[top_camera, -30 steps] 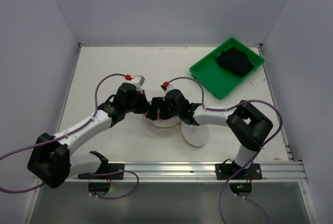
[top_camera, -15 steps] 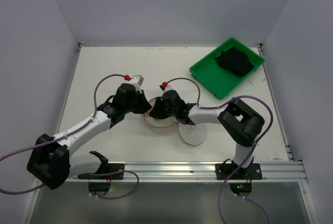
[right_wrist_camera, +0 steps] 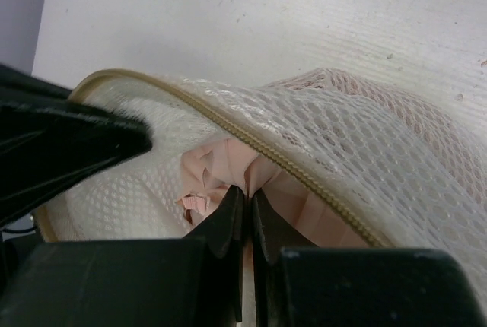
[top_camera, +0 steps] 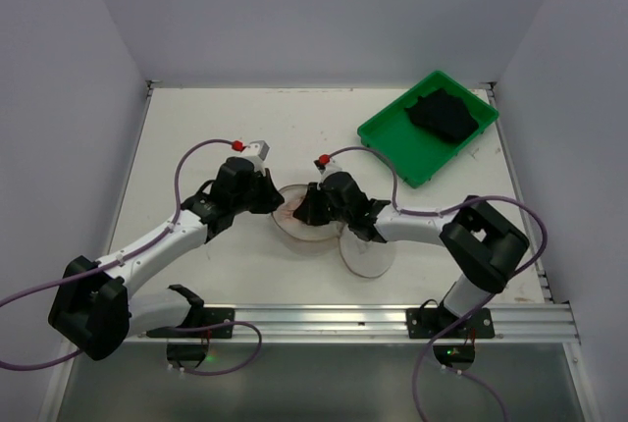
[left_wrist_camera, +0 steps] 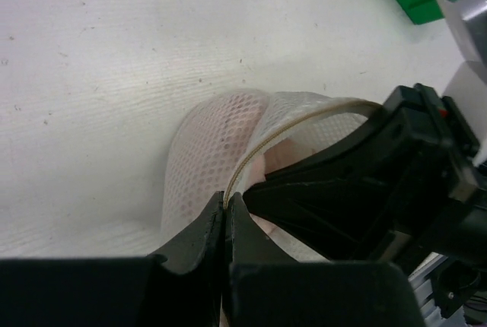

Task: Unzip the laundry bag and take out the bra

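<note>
Lying between the two grippers, the laundry bag (top_camera: 302,224) shows its zip (right_wrist_camera: 255,143) parted, so unzipping is judged largely done. Pink fabric, taken to be the bra (right_wrist_camera: 217,166), sits inside the opening and is not yet out; removal is outstanding. Right gripper (right_wrist_camera: 246,199): fingers pressed together inside the mouth, pinching that fabric at the tips, mesh draped above. Left gripper (left_wrist_camera: 227,204): fingers pressed together on the bag's tan zip rim, bag directly ahead of its tips. Green tray (top_camera: 392,142) holding a black garment (top_camera: 442,116) stands well apart, beyond the right gripper.
</note>
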{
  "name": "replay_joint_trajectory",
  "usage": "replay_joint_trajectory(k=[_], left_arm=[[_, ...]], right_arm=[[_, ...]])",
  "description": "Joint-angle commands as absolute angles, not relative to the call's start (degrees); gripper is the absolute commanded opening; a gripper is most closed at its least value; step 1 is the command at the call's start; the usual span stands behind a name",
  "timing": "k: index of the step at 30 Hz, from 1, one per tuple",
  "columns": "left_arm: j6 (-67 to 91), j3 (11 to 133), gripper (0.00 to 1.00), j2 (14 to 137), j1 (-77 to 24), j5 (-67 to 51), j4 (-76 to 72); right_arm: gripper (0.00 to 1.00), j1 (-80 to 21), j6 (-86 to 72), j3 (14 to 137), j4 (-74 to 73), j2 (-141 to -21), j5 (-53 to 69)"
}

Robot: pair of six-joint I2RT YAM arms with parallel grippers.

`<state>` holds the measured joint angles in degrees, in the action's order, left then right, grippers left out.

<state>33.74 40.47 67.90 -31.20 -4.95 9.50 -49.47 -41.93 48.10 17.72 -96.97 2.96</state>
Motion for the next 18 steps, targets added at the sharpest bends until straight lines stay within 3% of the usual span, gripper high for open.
replay_joint_trajectory(k=[1,18], left_arm=[[33.84,40.17,0.0,66.8,-31.29,-2.81,9.75],[32.26,40.69,0.0,67.5,-30.68,-0.35,11.78]], right_arm=[[0.0,-49.31,-38.06,45.8,22.23,-91.85,5.09],[0.0,-49.31,-32.52,38.06,30.94,-81.83,14.41]])
